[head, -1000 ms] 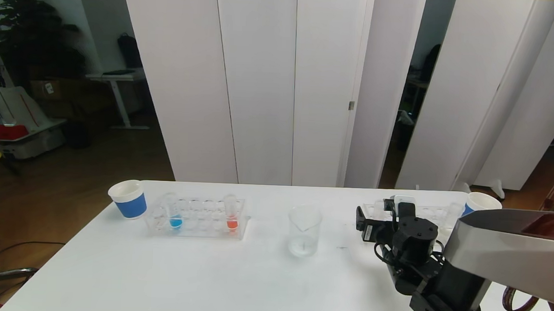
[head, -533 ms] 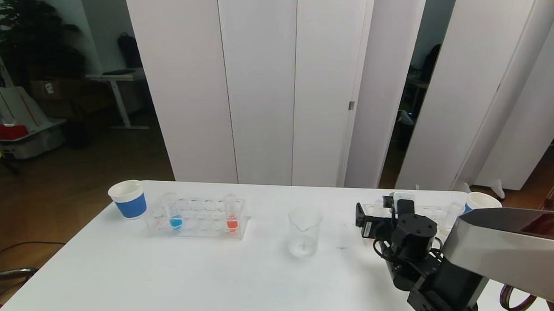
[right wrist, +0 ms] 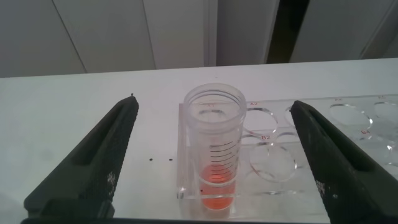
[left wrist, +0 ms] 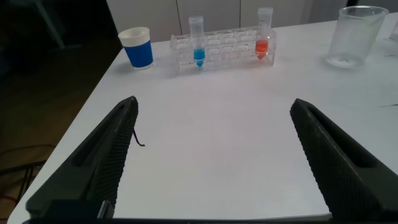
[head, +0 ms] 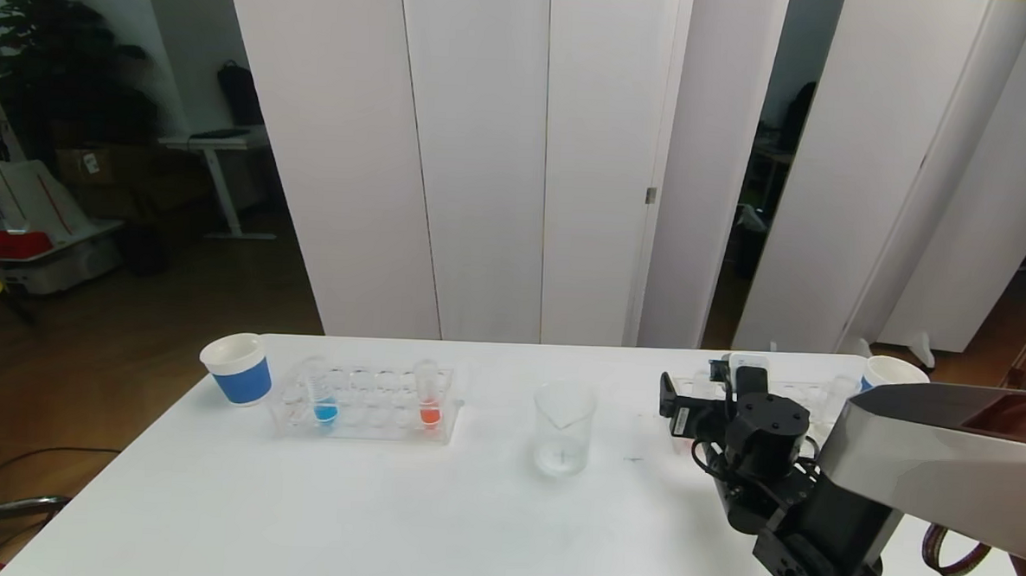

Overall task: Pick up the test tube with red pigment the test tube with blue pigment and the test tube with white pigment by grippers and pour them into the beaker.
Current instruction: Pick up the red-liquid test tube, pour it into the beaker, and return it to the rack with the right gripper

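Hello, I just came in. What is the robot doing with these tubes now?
The right gripper is open at the rack on the robot's right, its fingers on either side of a tube of red liquid standing in that rack, not yet gripped. The left gripper is open above the bare table, holding nothing. The blue tube and another red tube stand in the left rack. The beaker stands between the racks.

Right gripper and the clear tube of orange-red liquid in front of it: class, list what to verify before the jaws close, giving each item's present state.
1. Right gripper open: ok.
2. Clear tube of orange-red liquid between its fingers: ok.
3. Tube upright in the clear plastic rack: ok.
4. Clear glass beaker upright on the white table: ok.
5. Finger height suits a firm grip: cannot tell.
6. Left gripper open, apart from the other rack: ok.
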Motion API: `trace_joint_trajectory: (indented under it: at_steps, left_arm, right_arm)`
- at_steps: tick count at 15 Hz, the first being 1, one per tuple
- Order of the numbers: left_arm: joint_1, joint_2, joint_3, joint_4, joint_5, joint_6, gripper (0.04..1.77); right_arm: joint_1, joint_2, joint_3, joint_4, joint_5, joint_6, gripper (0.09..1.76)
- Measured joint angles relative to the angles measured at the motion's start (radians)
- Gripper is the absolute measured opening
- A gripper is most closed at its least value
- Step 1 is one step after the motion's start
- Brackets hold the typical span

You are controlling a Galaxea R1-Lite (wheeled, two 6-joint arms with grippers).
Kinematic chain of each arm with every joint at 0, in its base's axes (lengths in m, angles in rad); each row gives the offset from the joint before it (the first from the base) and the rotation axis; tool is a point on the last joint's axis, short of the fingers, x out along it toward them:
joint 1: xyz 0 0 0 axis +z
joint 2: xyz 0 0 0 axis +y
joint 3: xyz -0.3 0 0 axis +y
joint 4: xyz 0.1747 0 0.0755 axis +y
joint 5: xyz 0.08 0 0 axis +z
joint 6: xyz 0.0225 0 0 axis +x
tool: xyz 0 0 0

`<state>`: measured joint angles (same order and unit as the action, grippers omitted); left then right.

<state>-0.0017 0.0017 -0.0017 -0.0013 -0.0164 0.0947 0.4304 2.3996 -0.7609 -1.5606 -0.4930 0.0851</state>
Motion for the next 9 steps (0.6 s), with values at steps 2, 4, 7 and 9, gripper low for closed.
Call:
trace_joint_trajectory:
  at_steps: [2,4,7,9]
  left_arm:
    - [0.000,0.000,0.000,0.000,0.000,0.000,1.75]
    - [0.000,0.000,0.000,0.000,0.000,0.000,1.75]
    - [0.000,0.000,0.000,0.000,0.000,0.000,1.75]
    - [0.000,0.000,0.000,0.000,0.000,0.000,1.75]
  right_arm:
    - [0.002,0.000,-0.001,0.000,-0.001,-0.001,1.75]
    - [0.003,0.002,-0.004,0.000,-0.001,-0.003,1.43]
    - [0.004,0.005,-0.006,0.000,-0.003,-0.013,0.42]
    - [0.004,0.005,-0.009,0.000,-0.003,-0.013,0.66]
